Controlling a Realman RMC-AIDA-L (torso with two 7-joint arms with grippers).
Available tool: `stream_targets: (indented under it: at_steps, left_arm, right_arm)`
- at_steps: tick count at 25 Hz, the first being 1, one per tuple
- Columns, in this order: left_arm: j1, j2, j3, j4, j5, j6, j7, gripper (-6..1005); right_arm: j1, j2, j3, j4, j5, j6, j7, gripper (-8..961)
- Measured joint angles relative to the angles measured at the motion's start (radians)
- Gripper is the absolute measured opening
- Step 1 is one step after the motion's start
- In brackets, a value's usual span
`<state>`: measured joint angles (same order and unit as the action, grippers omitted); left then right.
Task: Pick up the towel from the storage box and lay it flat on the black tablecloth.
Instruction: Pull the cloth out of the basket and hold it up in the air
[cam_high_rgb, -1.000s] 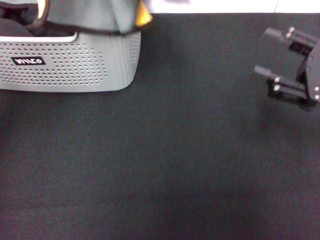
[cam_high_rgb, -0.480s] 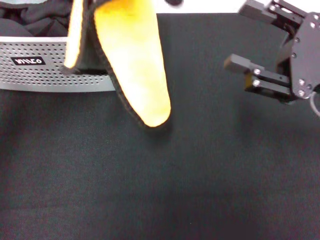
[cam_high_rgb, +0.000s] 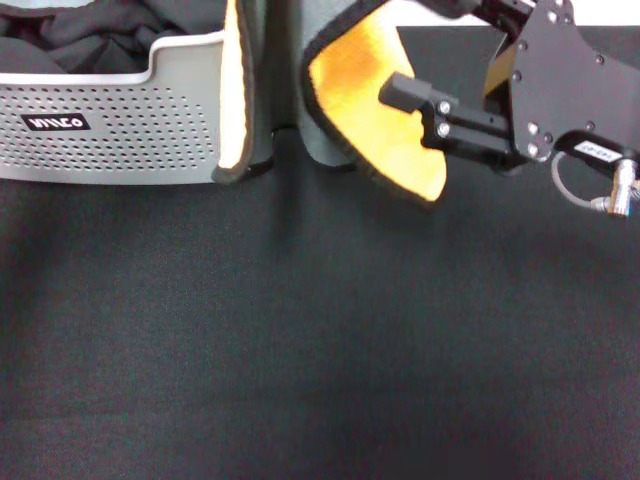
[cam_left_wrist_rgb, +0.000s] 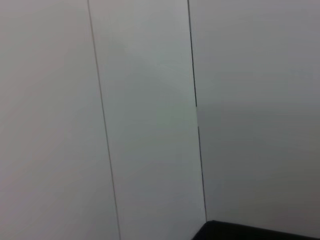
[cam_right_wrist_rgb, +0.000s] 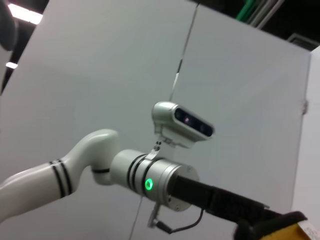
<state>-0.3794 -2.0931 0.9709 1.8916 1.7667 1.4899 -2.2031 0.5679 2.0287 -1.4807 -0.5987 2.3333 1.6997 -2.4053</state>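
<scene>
The towel (cam_high_rgb: 385, 130) hangs in the air from above the head view, over the right end of the storage box (cam_high_rgb: 120, 130). Its grey-green side (cam_high_rgb: 285, 70) faces front in the middle, and its yellow-orange side curls out on the right. My left gripper (cam_right_wrist_rgb: 260, 222) shows only in the right wrist view, high up, shut on the towel's yellow edge (cam_right_wrist_rgb: 290, 227). My right gripper (cam_high_rgb: 425, 50) is open at the towel's right flap, with its lower finger (cam_high_rgb: 415, 97) in front of the yellow side. The black tablecloth (cam_high_rgb: 320, 330) covers the table below.
A plain black bunched garment (cam_high_rgb: 100, 25) lies inside the storage box. A cable and plug (cam_high_rgb: 610, 195) hang at my right wrist. The left wrist view shows only a pale panelled wall (cam_left_wrist_rgb: 150, 120).
The towel has come down further over the box and swung right, now hanging unfolded. My right gripper has moved left and up, reaching the towel's yellow flap.
</scene>
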Motion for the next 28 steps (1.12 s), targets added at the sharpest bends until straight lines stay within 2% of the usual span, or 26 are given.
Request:
stream_targets:
  at_steps: [8,13,19,28]
  left_arm:
    - [0.008,-0.002,0.066,-0.029,-0.002,-0.047,0.027,29]
    - [0.009,-0.002,0.078,-0.031,-0.002,-0.052,0.032,29]
    - [0.006,-0.002,0.086,-0.032,-0.003,-0.053,0.034,29]
    - [0.006,-0.002,0.088,-0.039,-0.003,-0.054,0.037,30]
  right_arm:
    - [0.023,-0.001,-0.037,0.062,0.123,-0.001,-0.010,597]
    - [0.036,-0.001,-0.042,0.092,0.145,-0.017,-0.006,576]
    - [0.069,-0.001,-0.043,0.142,0.142,-0.032,0.013,463]
    - [0.068,-0.001,-0.044,0.149,0.136,-0.030,0.057,312]
